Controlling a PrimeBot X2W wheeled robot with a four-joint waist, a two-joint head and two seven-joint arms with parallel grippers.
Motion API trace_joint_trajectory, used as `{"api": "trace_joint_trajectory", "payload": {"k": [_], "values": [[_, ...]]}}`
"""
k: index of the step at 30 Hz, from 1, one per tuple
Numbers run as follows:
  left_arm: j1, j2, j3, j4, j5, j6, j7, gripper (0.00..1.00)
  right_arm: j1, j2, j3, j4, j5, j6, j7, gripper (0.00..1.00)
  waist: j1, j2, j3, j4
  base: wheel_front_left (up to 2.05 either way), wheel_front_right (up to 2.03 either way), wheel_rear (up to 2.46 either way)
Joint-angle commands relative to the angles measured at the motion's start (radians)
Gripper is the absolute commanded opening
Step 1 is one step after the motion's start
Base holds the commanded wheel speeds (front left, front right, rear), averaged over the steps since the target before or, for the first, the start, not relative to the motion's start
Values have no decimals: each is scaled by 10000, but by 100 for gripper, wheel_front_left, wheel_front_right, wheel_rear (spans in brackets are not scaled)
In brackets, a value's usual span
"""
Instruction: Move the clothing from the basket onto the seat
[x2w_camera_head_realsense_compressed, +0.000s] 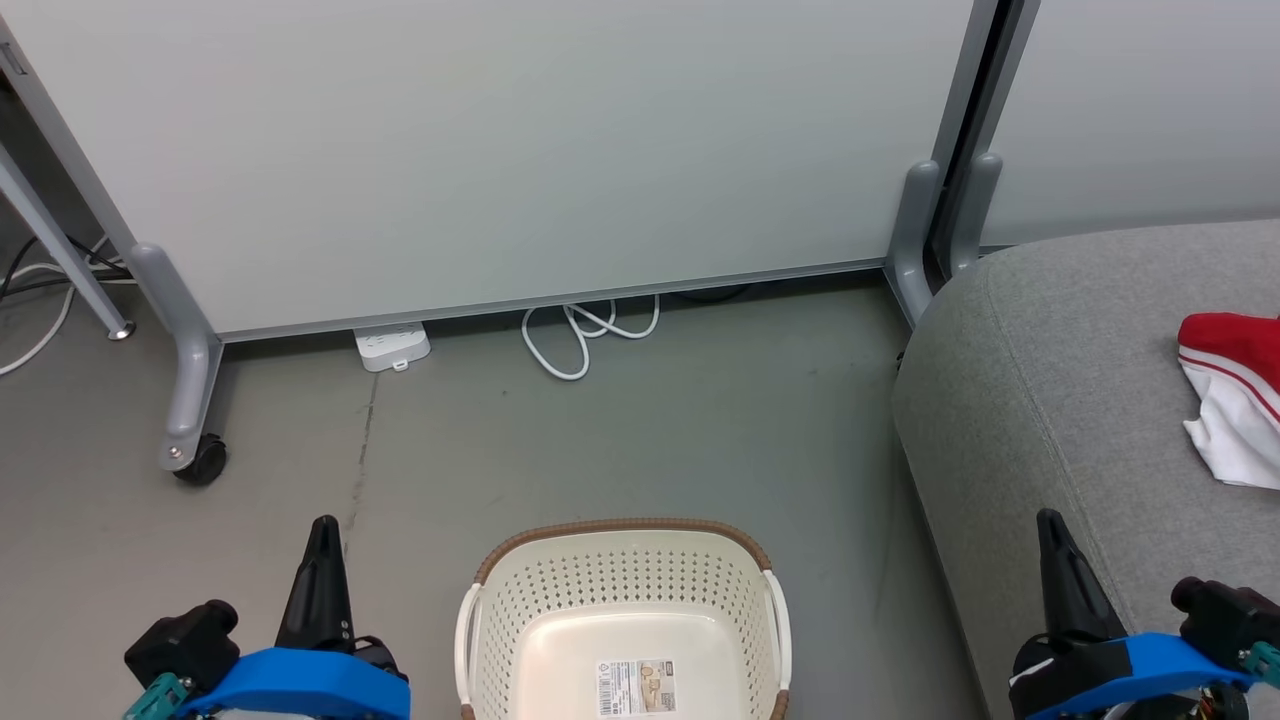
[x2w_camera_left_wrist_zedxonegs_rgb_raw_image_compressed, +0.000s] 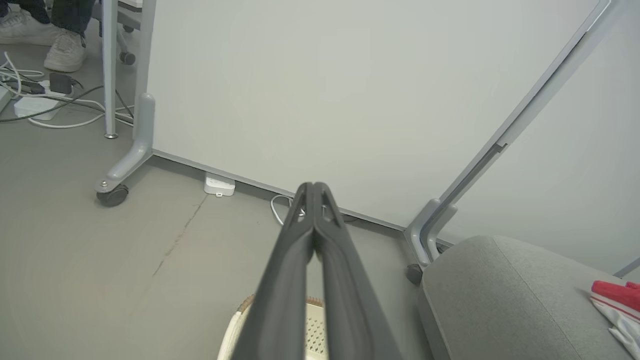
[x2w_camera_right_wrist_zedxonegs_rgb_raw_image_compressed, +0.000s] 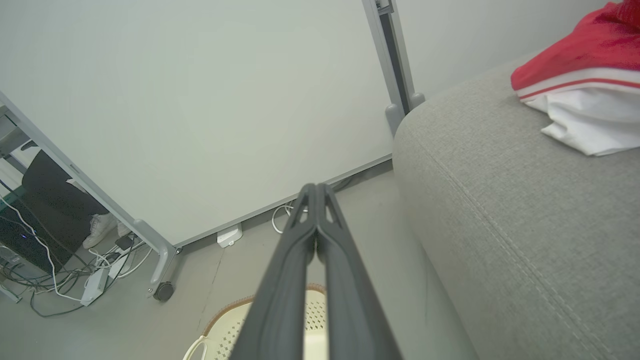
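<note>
We record: soft bright red clothing with white panels (x2w_camera_head_realsense_compressed: 1235, 395), heaped on the large grey woven-fabric seat (x2w_camera_head_realsense_compressed: 1050, 380), well apart from both jaws. Left gripper (x2w_camera_head_realsense_compressed: 322, 530) and right gripper (x2w_camera_head_realsense_compressed: 1048, 522): fingers pressed together, holding nothing. Cream-white perforated plastic basket (x2w_camera_head_realsense_compressed: 620, 580): beside the seat.

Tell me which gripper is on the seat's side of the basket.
The right gripper, shut, shows against the seat; the left gripper, also shut, hangs over floor beyond the basket.
</note>
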Motion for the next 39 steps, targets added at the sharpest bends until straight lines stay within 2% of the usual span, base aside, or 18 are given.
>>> {"api": "trace_joint_trajectory", "payload": {"k": [1, 39], "values": [[-357, 5, 114, -168, -512, -43, 121, 0, -269, -41, -40, -199, 558, 0, 123, 0, 0, -1, 0, -10, 0, 0, 0], [-704, 5, 643, -183, -5502, -185, 1414, 0, -524, -59, -210, -351, 5822, 1, 1430, 0, 0, -1, -11, -187, 0, 0, 0]]}}
